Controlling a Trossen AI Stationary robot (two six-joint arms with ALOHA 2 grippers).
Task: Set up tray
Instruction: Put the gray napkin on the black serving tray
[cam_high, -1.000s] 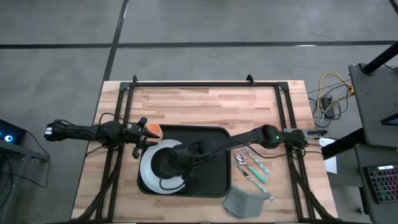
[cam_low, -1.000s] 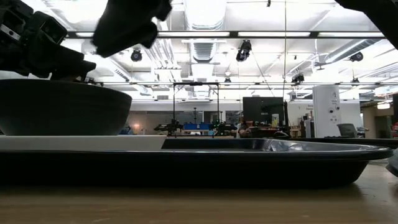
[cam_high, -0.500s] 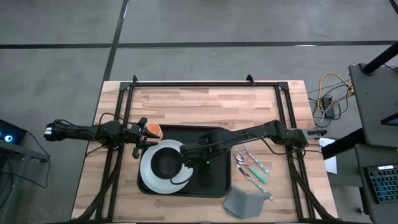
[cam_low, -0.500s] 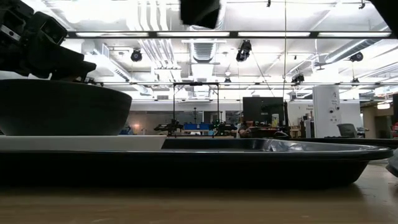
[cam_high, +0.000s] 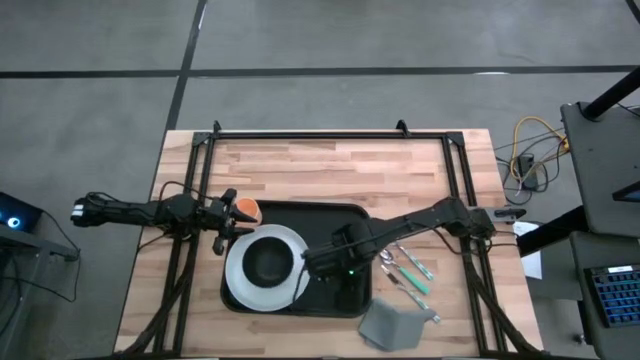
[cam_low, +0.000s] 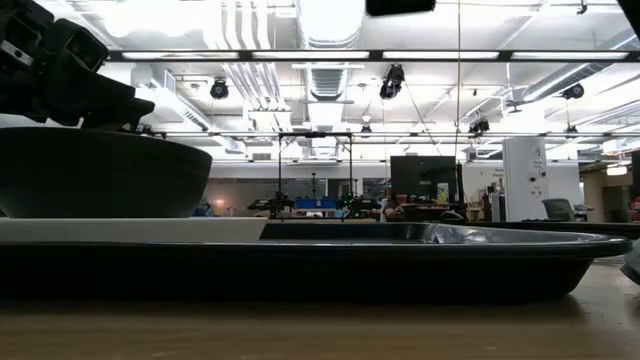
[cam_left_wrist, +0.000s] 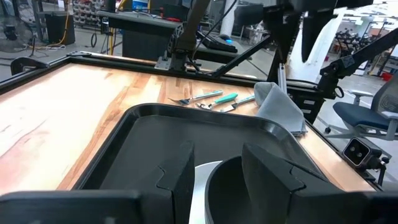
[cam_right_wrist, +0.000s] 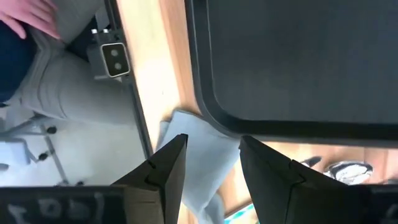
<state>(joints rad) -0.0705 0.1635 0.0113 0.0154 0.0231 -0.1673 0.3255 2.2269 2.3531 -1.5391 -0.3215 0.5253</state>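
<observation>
**On the table: tray lying mid-board, both grippers empty**

On the wooden table (cam_high: 330, 165), lying flat near the middle: the black tray (cam_high: 345, 290), carrying a white plate (cam_high: 240, 285) with a dark bowl (cam_high: 268, 262) on its left half. Hovering over the tray's bare right half: the right gripper (cam_right_wrist: 208, 163), fingers parted, gripping nothing. Waiting at the tray's left edge: the left gripper (cam_left_wrist: 217, 168), fingers spread, empty. Resting just right of the tray: cutlery (cam_high: 405, 270) and a grey cloth (cam_high: 390, 323).

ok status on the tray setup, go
Left gripper open, empty, at tray's left edge beside orange cup. Right gripper open, empty, over tray. Plate and dark bowl on tray. Cutlery, grey napkin on table outside.
</observation>
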